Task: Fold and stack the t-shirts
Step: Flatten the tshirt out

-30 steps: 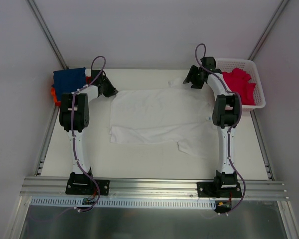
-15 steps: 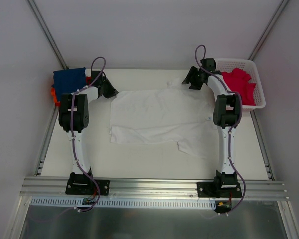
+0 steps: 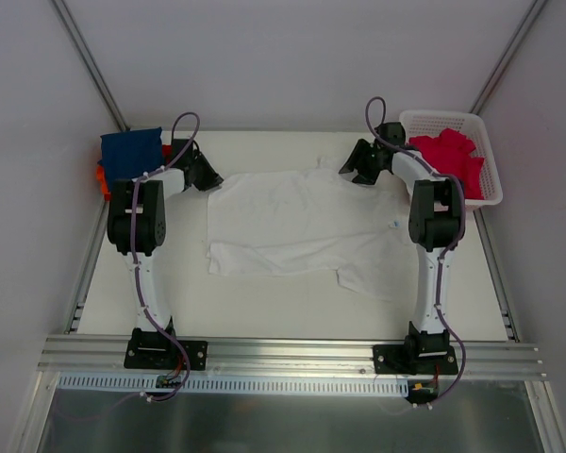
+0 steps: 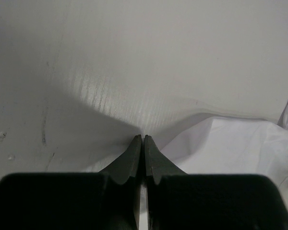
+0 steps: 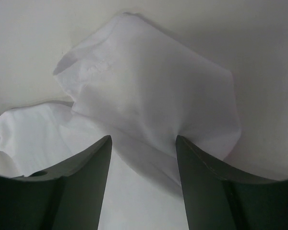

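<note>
The white shirt [image 3: 302, 222] is lying spread out in the middle of the worktop [image 3: 264, 307], wrinkled, between the two arms. The left hand [image 3: 206, 173] is sitting at the shirt's far left corner with its fingers [image 4: 134, 153] pressed together. Their tips are resting right at the cloth's edge, but I cannot tell if any cloth is pinched between them. The right hand [image 3: 357, 168] is hanging over the far right of the shirt, partly open and gripping nothing. In its wrist view a bunched flap of white cloth is lying between and beyond its fingers [image 5: 81, 187]. A navy shirt [image 3: 130, 151] is lying on an orange-red one [image 3: 101, 179] at the far left corner. Red shirts [image 3: 448, 156] are sitting in the basket [image 3: 491, 184] at the far right.
</note>
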Available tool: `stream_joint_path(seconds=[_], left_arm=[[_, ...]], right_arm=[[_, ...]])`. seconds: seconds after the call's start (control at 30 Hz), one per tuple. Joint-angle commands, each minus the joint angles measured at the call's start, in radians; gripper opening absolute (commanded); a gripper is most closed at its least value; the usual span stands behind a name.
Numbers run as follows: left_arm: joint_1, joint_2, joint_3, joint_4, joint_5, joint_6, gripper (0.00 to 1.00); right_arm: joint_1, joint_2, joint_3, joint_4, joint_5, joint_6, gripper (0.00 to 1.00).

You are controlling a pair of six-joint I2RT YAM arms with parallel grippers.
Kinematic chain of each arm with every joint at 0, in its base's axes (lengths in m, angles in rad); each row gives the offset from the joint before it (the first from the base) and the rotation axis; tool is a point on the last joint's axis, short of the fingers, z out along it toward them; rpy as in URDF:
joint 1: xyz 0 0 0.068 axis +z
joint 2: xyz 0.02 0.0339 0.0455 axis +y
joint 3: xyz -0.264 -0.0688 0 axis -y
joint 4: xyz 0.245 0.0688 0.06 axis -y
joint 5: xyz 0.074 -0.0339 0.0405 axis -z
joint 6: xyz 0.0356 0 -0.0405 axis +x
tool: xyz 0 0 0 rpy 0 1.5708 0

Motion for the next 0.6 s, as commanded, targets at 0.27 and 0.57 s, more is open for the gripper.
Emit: stream_joint_path(seconds=[0.27, 0.57], left_arm=[[0.001, -0.075, -0.051, 0.001, 0.015, -0.01, 0.0], [0.001, -0.058, -0.046, 0.012, 0.02, -0.01, 0.0]], right_arm=[[0.044, -0.092, 0.008, -0.109, 0.064, -0.07, 0.6], [0.009, 0.046, 0.359, -0.242, 0.142, -0.156, 0.61]])
